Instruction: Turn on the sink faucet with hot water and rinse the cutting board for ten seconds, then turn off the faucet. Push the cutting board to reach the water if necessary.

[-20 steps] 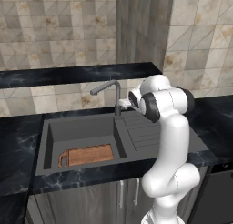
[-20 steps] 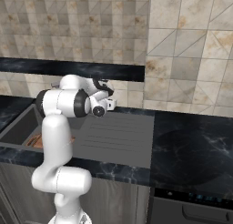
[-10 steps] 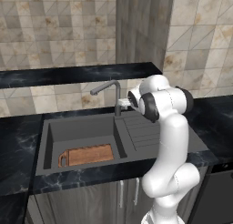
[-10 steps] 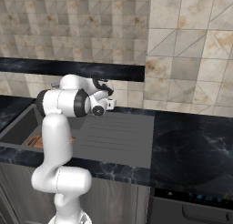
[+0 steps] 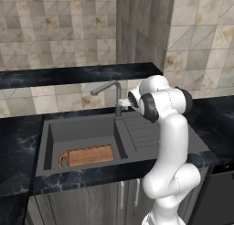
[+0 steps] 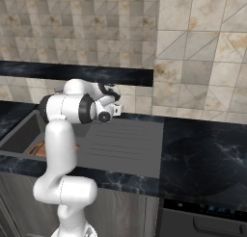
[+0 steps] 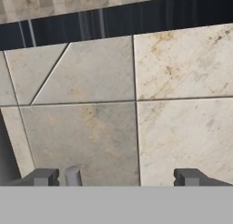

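**Arm reaches for the faucet lever, board waits out of range**

The end effector (image 7: 116,176), fingers parted and empty, hovers facing the tiled wall just beside the sink faucet (image 5: 113,95). No water runs. The cutting board (image 5: 87,155) lies flat at the near edge of the sink (image 5: 82,135), apart from the spout's drop line. A misjudged push could slip past the small lever, select cold, or leave the stream missing the board.

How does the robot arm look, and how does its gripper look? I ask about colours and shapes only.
The arm is glossy white, made of thick rounded segments with dark bands at the joints. The gripper has two small blocky grey fingertips, set apart, seen in the hand view. No cables are visible.
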